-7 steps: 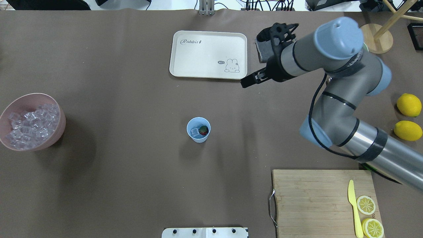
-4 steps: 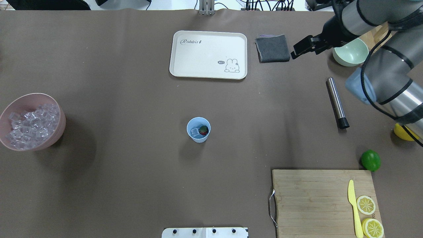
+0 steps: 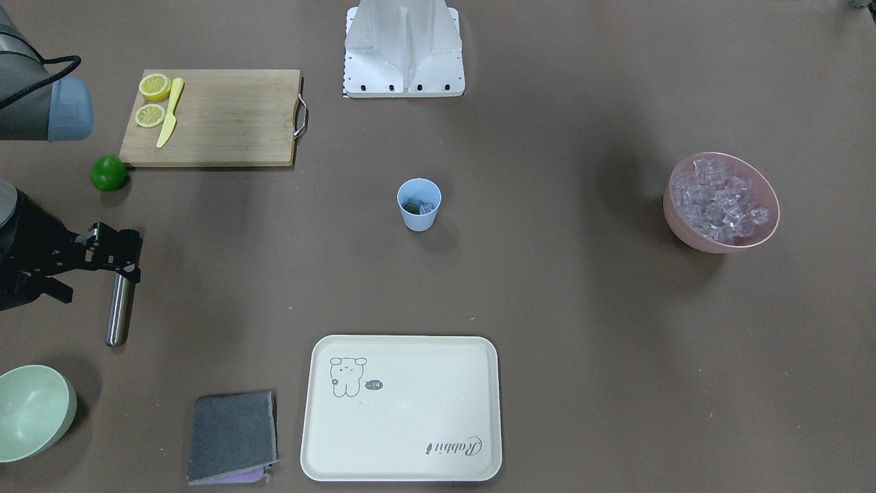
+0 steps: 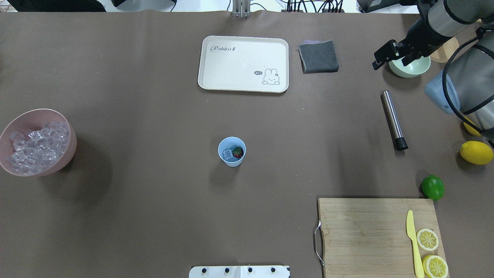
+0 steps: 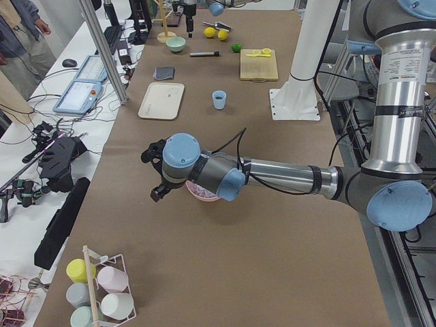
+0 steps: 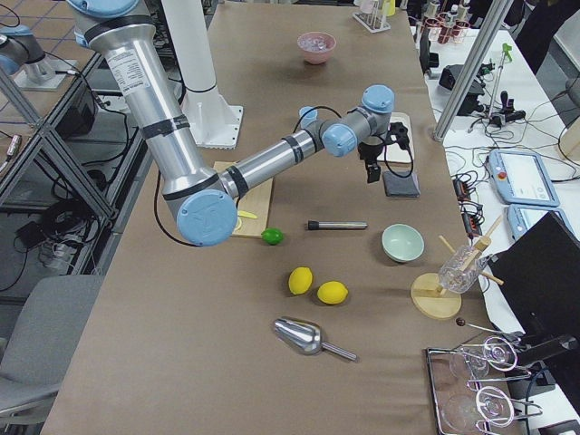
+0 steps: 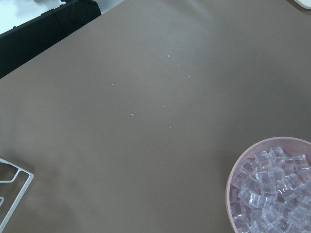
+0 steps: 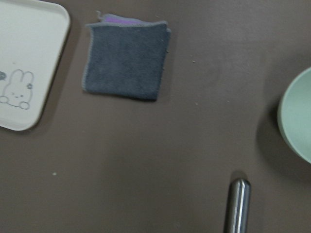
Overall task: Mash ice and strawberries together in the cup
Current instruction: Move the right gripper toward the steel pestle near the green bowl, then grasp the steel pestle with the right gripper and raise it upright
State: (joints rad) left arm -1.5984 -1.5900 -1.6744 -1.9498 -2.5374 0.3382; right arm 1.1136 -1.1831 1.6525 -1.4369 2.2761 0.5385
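Swung out from the table's middle, right gripper (image 4: pixel 380 60) hangs high, jaws seemingly parted and empty. Steel muddler (image 4: pixel 392 117) lies below it, long axis running from under the claw toward the robot. Cup (image 4: pixel 221 148), holding strawberry (image 4: pixel 238 152) and ice (image 4: pixel 227 155), stands well off to the claw's left. Right wrist view crops the muddler; left gripper (image 5: pixel 158 170) is parted.

brown paper-covered table (image 4: pixel 154 216) spreads under my right pincer (image 4: pixel 388 58); past it stands a cluttered white bench (image 6: pixel 544 109); far behind it, tiled floor (image 6: pixel 36 11).
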